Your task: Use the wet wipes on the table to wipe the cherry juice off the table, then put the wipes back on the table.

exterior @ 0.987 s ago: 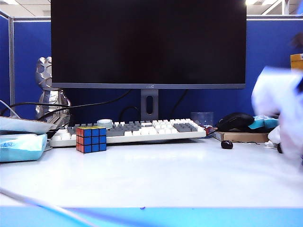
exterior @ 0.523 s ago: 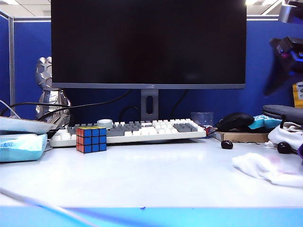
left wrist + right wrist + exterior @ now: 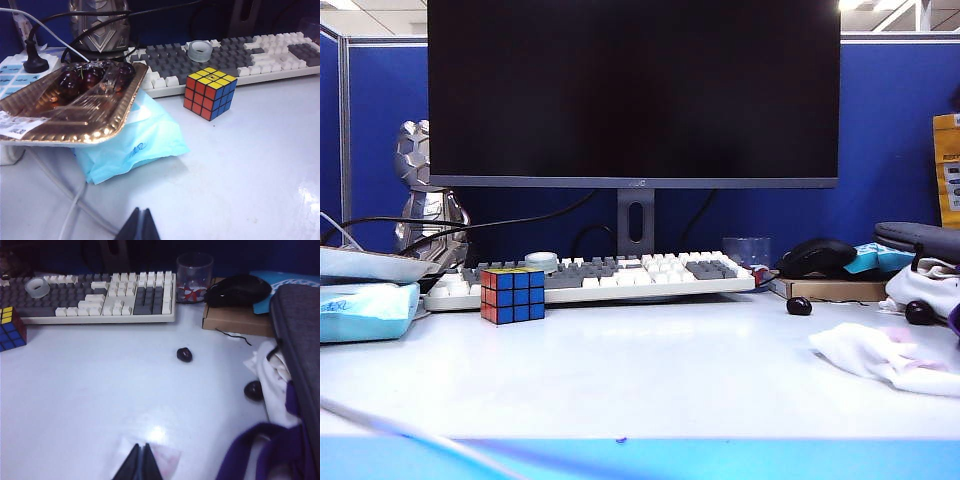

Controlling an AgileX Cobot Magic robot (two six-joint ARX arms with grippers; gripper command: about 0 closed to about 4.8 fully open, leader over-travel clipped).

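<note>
The wet wipes (image 3: 885,358) lie crumpled on the white table (image 3: 640,370) at the right, white with faint pink stains. In the right wrist view a stained corner of the wipes (image 3: 167,459) shows just behind my right gripper (image 3: 140,454), which is shut and holds nothing. The right gripper is out of the exterior view. My left gripper (image 3: 141,219) is shut and empty above the table's left part, near a pale blue pack (image 3: 132,145). The cherry juice is out of view; I make out no red spots on the table top.
A Rubik's cube (image 3: 513,294) stands before the keyboard (image 3: 590,275) and monitor (image 3: 634,90). Two dark cherries (image 3: 184,354) (image 3: 254,390) lie right of centre. A foil tray (image 3: 75,107) of cherries rests on the blue pack. At the right are a glass (image 3: 194,277), a mouse (image 3: 237,290), a grey bag (image 3: 300,340) and purple cloth (image 3: 270,450).
A second ago the wipes hung blurred at the right edge with the right arm. They then dropped onto the table; the arm rose and has left the exterior view.
</note>
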